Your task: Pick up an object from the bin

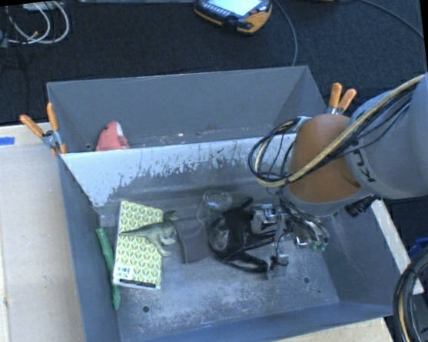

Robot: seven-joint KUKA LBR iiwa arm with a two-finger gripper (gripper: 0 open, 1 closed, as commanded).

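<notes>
From my station I see the jaws low in the bin [217, 325], down against the right edge of a black tangle of straps [234, 237] that lies near the middle of the bin floor. I cannot tell whether they are apart or together, nor whether any strap sits between them. Right of the tangle rise the arm's orange cover [318, 165] and its looped cables [270, 155]. Dark lettering [359, 165] on the arm's grey shell is too partial for me to read. 1 clear cup [216, 203] touches the tangle's upper left. Just left of the tangle is a grey block [192, 242], and beyond that a small grey figure [160, 233]. Further left of the tangle lies a large green packet [137, 259] with a pale leaf pattern and a dark strip along its lower edge, the print too small to read. The packet's upper part shows just above the grey figure. A green stick [106, 268] lies along the packet's far side. Well up and left of the tangle, a pink thing [111, 136] sits at the bin's back wall.
</notes>
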